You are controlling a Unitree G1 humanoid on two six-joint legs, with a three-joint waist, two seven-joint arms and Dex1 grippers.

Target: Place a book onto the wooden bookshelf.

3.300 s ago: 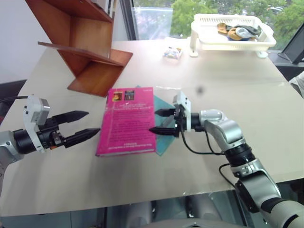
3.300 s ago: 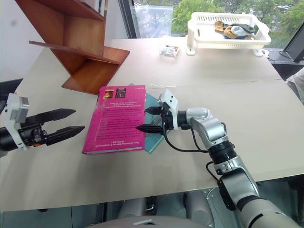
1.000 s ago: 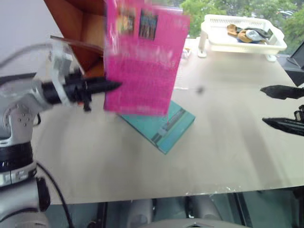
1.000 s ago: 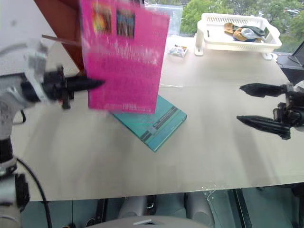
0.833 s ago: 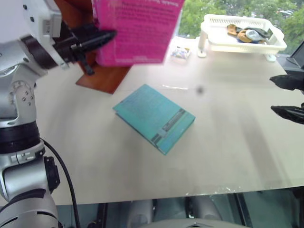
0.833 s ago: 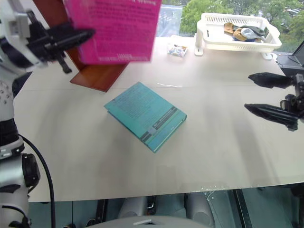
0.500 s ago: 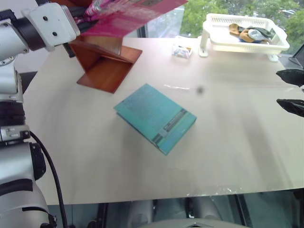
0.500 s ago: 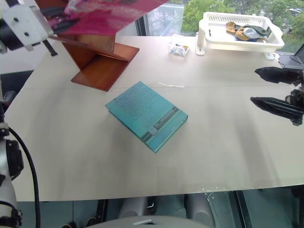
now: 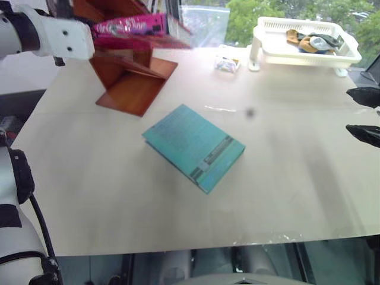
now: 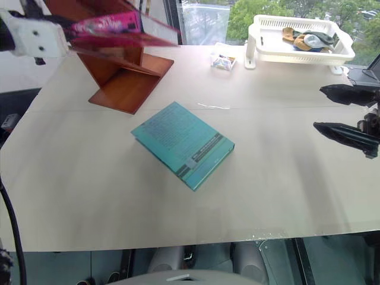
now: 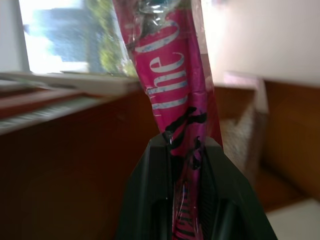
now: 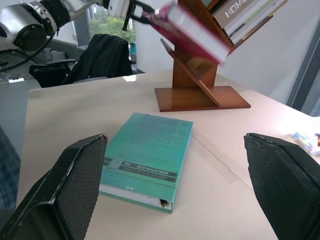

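Books are what this job is about, and the pink book (image 10: 107, 27) has gone up off the desk (image 10: 279, 196). A moment ago it stood tall and flat-faced in front of the wooden bookshelf (image 10: 116, 71); now it is tipped almost level and sits up at about 11 o'clock, right by the slanted boards. The left fingers (image 11: 187, 200) are pinched tight on its edge. It is not resting on a board yet, as far as I can tell, so the next bit is to slide it in and let go. The teal book (image 10: 183, 144) lies flat in the middle of the desk. The right fingers (image 10: 350, 113) wait wide apart and hold nothing, over at 3 o'clock.
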